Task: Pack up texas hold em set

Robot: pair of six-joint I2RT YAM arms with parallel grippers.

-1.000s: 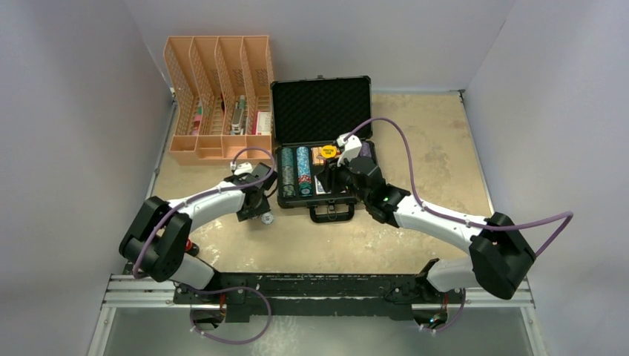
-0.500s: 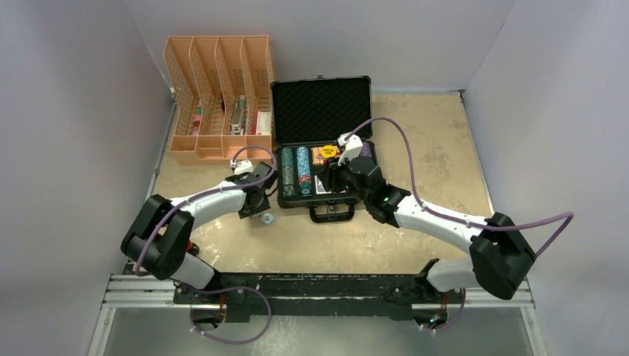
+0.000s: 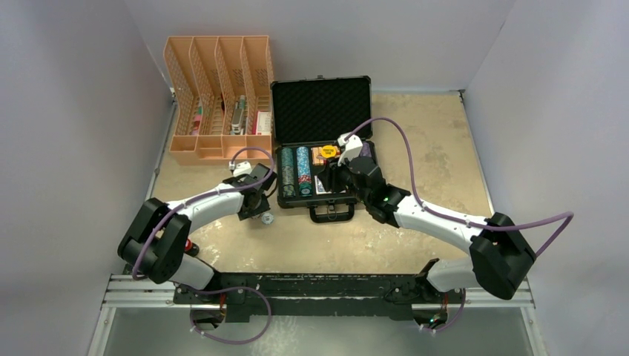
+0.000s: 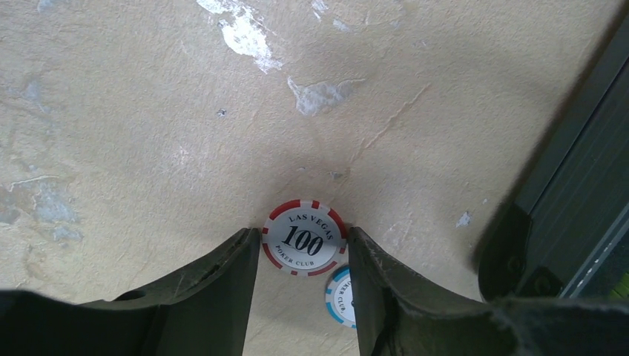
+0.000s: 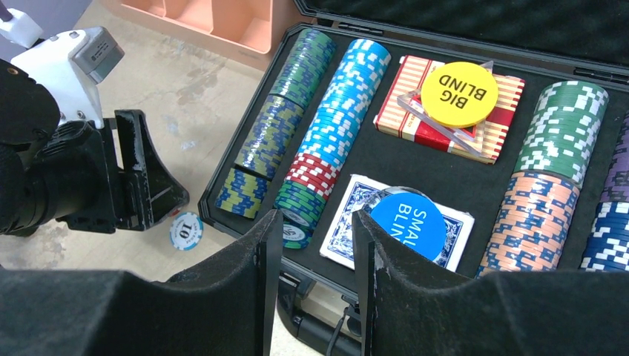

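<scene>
The black case [image 3: 320, 111] lies open, with rows of poker chips [image 5: 337, 111], a red deck [image 5: 404, 107] under a yellow BIG BLIND disc [image 5: 455, 93], and a blue deck [image 5: 348, 219] under a blue SMALL BLIND disc [image 5: 408, 222]. My left gripper [image 4: 303, 231] is open on the table left of the case, its fingers close on either side of a flat red-and-white 100 chip [image 4: 304, 237]. A blue-and-white chip [image 4: 337, 295] lies beside it and also shows in the right wrist view [image 5: 185, 230]. My right gripper [image 5: 317, 219] is open and empty above the case's front edge.
The orange slotted file organiser [image 3: 219, 96] stands at the back left, next to the case lid. The case handle [image 3: 331, 213] juts toward the arms. Grey walls enclose the table on three sides.
My left gripper has edged slightly away from the case over the loose chips. The right arm has not moved.
</scene>
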